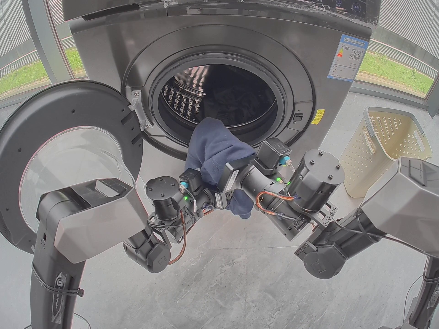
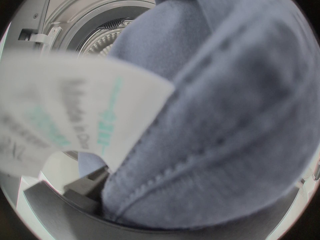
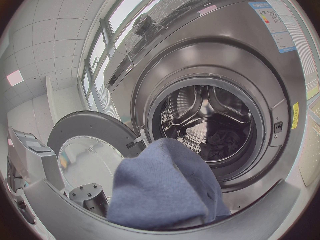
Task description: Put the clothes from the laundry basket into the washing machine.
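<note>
The navy garment (image 1: 215,147) is draped over the left pincer (image 1: 215,193) and right pincer (image 1: 225,172), raised just before the washing machine (image 1: 274,46) mouth, likely for pushing inside. The right pincer grips it, but cloth hides the left one, so I cannot tell its grip. The laundry basket (image 1: 388,142) stands aside.

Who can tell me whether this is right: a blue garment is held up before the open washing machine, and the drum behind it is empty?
Not quite. The drum is not empty: the right wrist view shows dark clothes already lying in it. The rest stands: the blue garment is held up before the open washing machine.
</note>
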Controlling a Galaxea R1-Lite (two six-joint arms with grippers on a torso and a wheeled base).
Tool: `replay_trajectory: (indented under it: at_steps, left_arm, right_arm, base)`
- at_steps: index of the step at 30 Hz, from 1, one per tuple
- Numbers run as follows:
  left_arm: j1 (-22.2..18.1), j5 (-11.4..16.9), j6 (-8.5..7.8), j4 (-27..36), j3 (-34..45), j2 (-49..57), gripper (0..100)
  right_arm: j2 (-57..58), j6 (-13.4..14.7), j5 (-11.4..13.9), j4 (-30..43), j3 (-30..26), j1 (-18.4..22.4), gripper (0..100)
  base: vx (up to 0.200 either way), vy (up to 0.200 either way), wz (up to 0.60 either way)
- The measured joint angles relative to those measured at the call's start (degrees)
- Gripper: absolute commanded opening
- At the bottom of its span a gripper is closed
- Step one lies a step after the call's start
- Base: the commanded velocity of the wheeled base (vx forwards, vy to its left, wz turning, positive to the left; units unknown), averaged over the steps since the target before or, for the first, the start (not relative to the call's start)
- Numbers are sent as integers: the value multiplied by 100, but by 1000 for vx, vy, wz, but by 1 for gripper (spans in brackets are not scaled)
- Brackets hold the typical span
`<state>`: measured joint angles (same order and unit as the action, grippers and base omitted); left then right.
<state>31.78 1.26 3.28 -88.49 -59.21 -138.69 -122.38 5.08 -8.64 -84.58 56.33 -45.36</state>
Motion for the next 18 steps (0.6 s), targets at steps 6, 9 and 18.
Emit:
replay_trajectory:
  at_steps: [6, 9, 18]
  left_arm:
    - [-44, -191, 74, -16, -110, -28, 0]
    - [-102, -243, 137, -7, -151, 29, 0]
    - [-163, -300, 268, 13, 28, 612, 0]
  right_arm:
    - [33, 49, -6, -38, -79, 44, 0]
    - [100, 105, -5, -87, -226, 121, 0]
    - [254, 296, -33, -128, -610, 619, 0]
  base:
    - [0, 0, 0]
    - [0, 0, 0]
    - [0, 0, 0]
